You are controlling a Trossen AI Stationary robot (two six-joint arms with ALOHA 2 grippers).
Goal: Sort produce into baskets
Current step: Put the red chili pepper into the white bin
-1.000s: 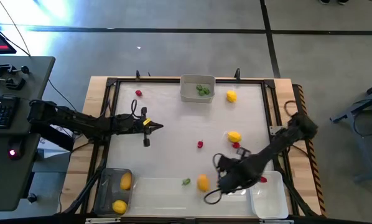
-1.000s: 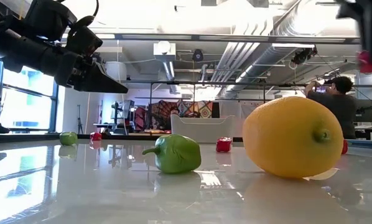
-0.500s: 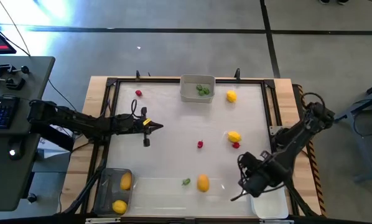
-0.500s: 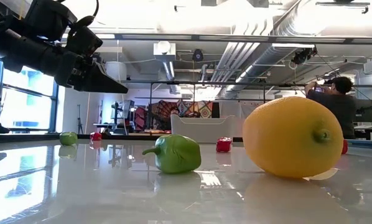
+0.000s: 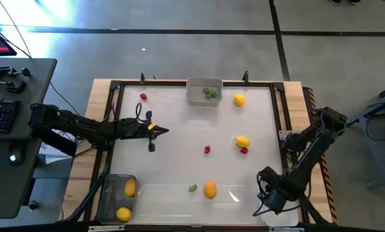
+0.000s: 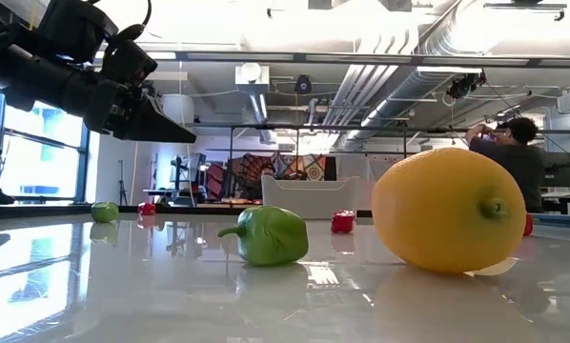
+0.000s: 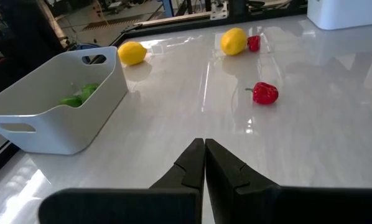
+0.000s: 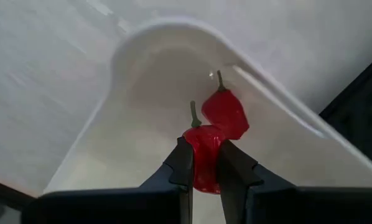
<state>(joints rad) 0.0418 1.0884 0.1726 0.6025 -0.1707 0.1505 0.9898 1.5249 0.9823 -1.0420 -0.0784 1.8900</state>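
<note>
Over the white basket (image 8: 136,124), the right gripper (image 8: 203,163) has swung in from mid-table, clamped on a red pepper (image 8: 201,152), ready for release beside another (image 8: 226,114) already inside.

From overhead we look straight down on the whole table (image 5: 179,129). Our low camera sits level at its surface, close to a mango (image 6: 449,210) also visible overhead. Each wrist camera looks past its fingers.

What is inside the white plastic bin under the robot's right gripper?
One small red pepper-like piece lies in the white plastic bin. The right gripper holds a second red piece above it, hiding part of the bin's floor.
</note>
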